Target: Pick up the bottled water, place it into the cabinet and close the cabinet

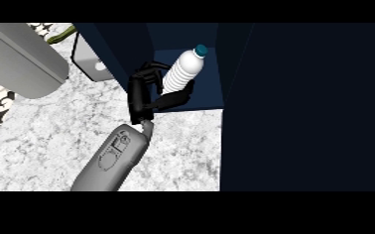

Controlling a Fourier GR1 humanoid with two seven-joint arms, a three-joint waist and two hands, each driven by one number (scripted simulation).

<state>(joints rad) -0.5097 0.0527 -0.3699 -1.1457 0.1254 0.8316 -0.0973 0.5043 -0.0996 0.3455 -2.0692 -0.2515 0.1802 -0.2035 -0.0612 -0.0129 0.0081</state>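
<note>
left hand point(147, 91): mine, black, at the end of my grey forearm point(111, 161), which rose from the lower edge of the head view across the speckled counter point(44, 139). my fingers and thumb were curled round the lower part of the bottled water, holding it; the thumb side lay across the bottle's base and hid it.

bottled water point(184, 69): white ribbed bottle with a teal cap point(201, 50), tilted so that the cap leaned up and to the right. it sat inside the open cabinet, within the blue compartment, with the cap near the back wall. whether its base touched the cabinet floor i could not tell, since my hand covered it.

cabinet point(209, 91): dark navy, standing on the counter, its interior a lighter blue. a broad dark panel point(300, 109), which could be its door or side, filled the right half of the view.

grey appliance point(29, 62): rounded body at the upper left, on the counter, well apart from the bottle.

pale boxy object point(92, 59): just left of the cabinet, identity unclear.

right hand: not seen.
</note>
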